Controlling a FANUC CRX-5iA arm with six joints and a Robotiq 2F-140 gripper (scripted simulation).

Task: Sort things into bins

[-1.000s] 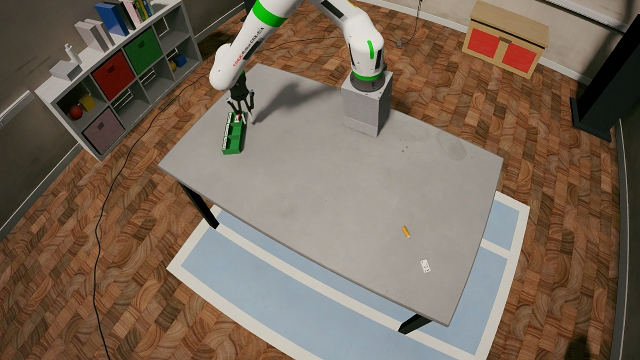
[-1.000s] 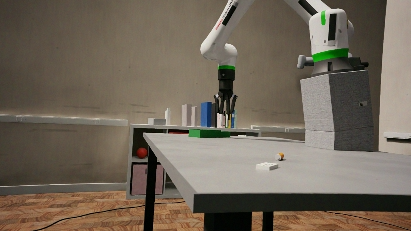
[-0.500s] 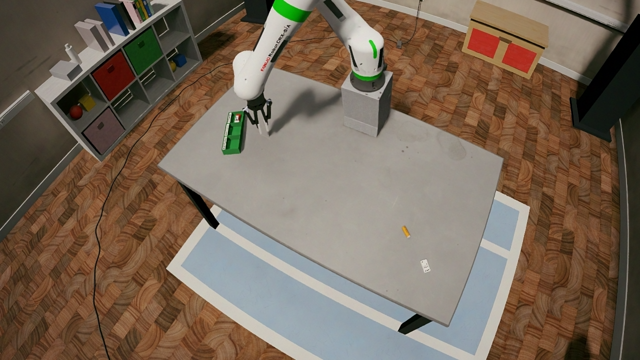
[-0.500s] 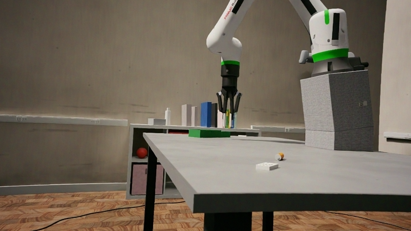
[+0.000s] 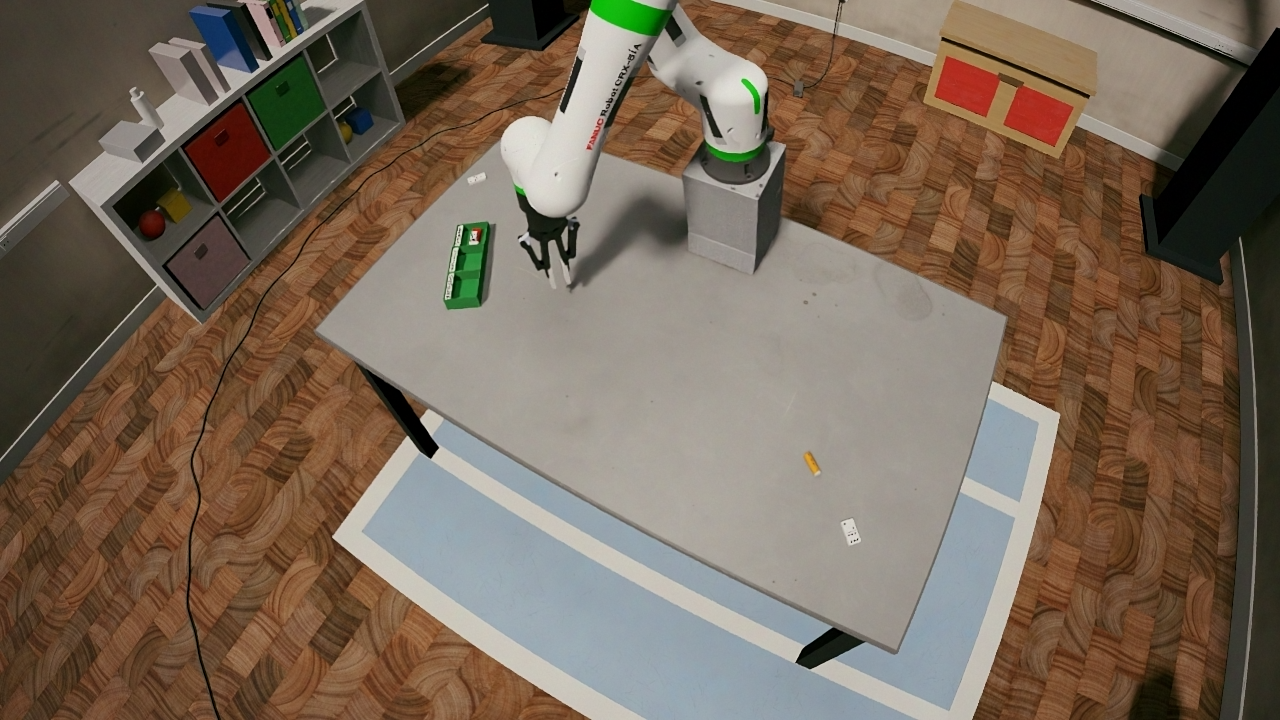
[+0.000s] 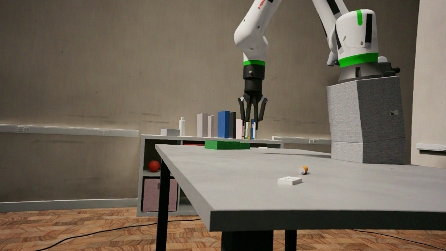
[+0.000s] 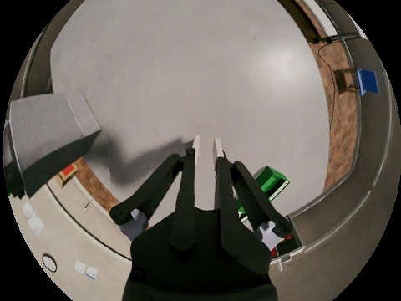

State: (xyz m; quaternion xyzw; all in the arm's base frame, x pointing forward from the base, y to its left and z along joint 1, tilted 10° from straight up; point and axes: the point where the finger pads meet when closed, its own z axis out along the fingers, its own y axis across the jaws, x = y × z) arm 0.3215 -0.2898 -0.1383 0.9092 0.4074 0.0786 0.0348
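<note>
The gripper, open and holding nothing, hangs above the table beside the green bin; an orange cylinder and white tile lie far across.

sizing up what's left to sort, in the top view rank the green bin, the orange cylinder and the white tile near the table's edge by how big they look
1. green bin, by far the largest.
2. white tile and orange cylinder: both tiny and look about alike, so no firm ranking between them.
</note>
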